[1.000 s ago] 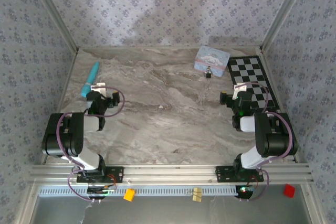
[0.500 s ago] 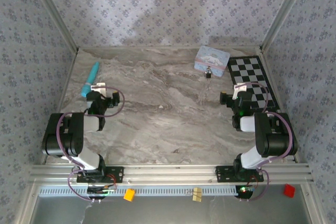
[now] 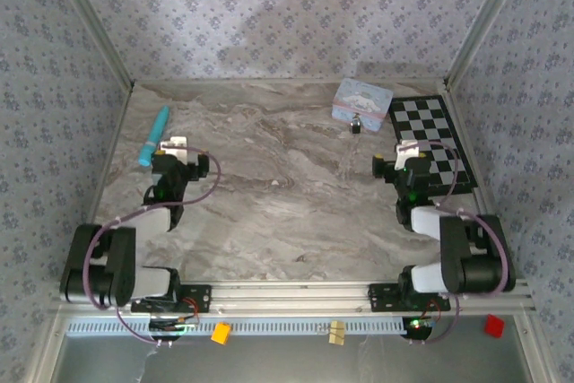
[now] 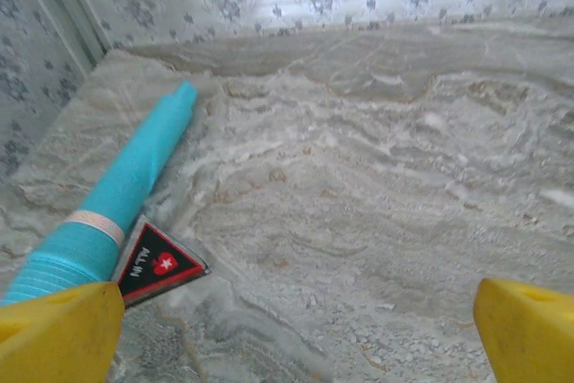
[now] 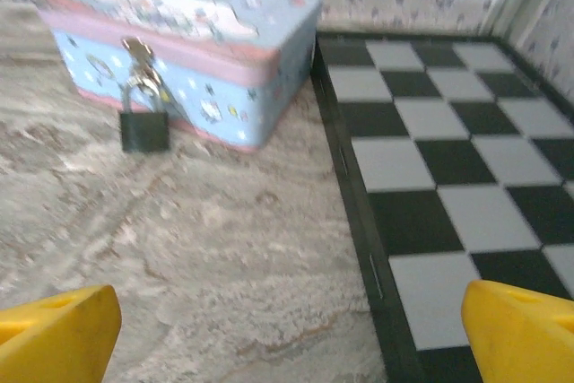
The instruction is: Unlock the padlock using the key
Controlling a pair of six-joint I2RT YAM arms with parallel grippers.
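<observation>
Counts: 1 padlock (image 5: pixel 144 129), 1 tin box (image 5: pixel 188 38), 1 checkerboard (image 5: pixel 448 177), 1 teal tube (image 4: pixel 121 190), 1 small black triangular tag (image 4: pixel 158 263), 2 grippers.

Padlock sits toward the table's far edge, right of centre, against the near wall of the tin box. Its shackle is hooked through the box's clasp. Long axis runs roughly vertical: shackle up, dark body down, lower edge at or just above the table, can't tell which. Can't tell which face carries the keyhole. From the top view the padlock (image 3: pixel 356 125) is a small dark spot just in front of the tin box (image 3: pixel 360 100).

The checkerboard (image 3: pixel 430 139) lies along the right edge toward the far right corner, its left edge just beside the tin box.

The teal tube (image 3: pixel 153 135) lies near the left edge, long axis running near to far, with the tag at its near end.

Left gripper (image 4: pixel 287 334): yellow fingers wide apart, nothing between them, over bare table just beside the tube; in the top view (image 3: pixel 177 153).

Right gripper (image 5: pixel 287 334): fingers wide apart, holding nothing, facing the padlock and well apart from it; in the top view (image 3: pixel 405 161) by the checkerboard's left edge.
</observation>
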